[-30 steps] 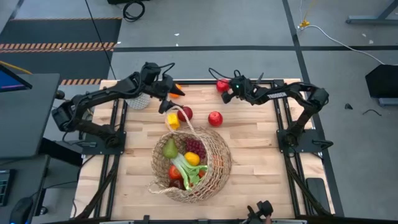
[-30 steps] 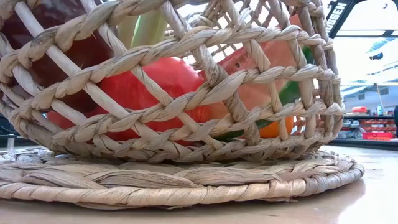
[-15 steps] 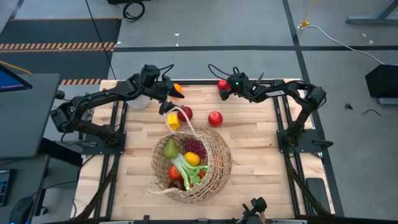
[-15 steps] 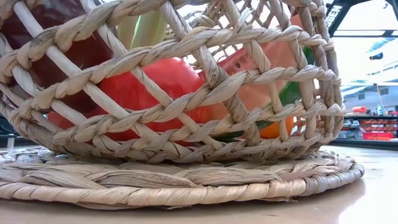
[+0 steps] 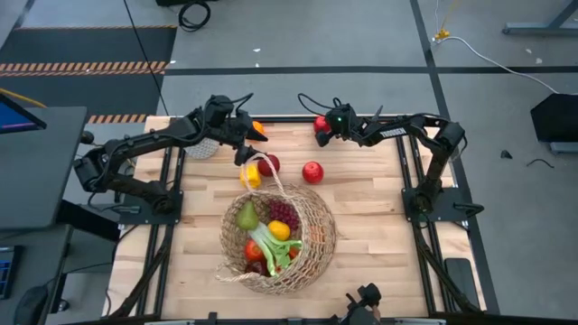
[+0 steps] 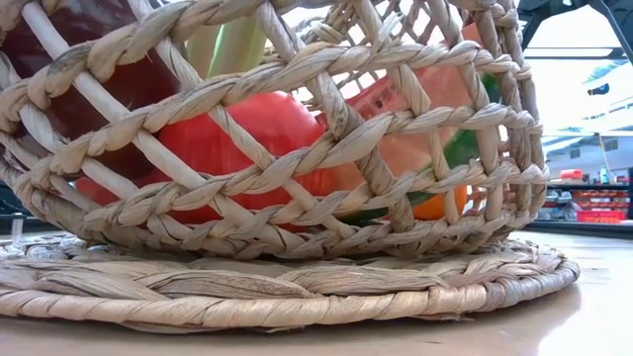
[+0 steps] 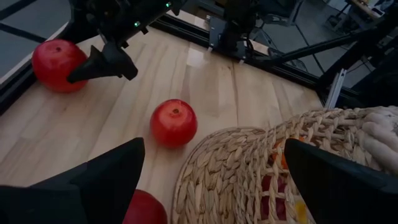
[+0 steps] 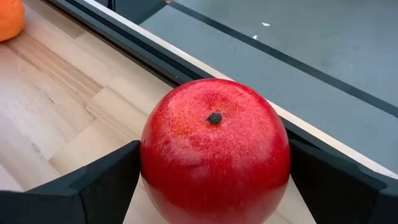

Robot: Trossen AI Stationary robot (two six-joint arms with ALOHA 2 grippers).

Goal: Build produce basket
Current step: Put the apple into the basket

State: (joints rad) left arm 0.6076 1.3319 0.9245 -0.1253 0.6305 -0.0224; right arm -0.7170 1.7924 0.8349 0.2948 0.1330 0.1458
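The tan wicker basket (image 5: 276, 238) stands on the table's middle and holds a pear, grapes, an orange, a leek and red fruit; it fills the low view (image 6: 297, 198). A red apple (image 8: 214, 146) rests on the table at the far edge (image 5: 320, 122). My right gripper (image 5: 322, 128) is open, with a finger on each side of it. My left gripper (image 5: 245, 151) is open and empty above the table, left of the basket's far rim (image 7: 249, 162). Two more red apples (image 5: 268, 164) (image 5: 312, 171) and a yellow fruit (image 5: 251, 176) lie near the basket. My right gripper has its two fingers (image 8: 106, 180) level on either side of the red apple's widest part (image 8: 149, 162), which rests on the table. I cannot tell whether they touch it.
An orange (image 5: 257, 129) lies at the far edge near my left arm, beside a small white textured dome (image 5: 203, 144). The black table frame (image 8: 124, 37) runs close behind the apple. Bare wood lies right of the basket (image 5: 370, 226).
My right gripper has gone slightly left, up to the red apple at the far edge, and its fingers now stand around it. The apple has stayed where it was.
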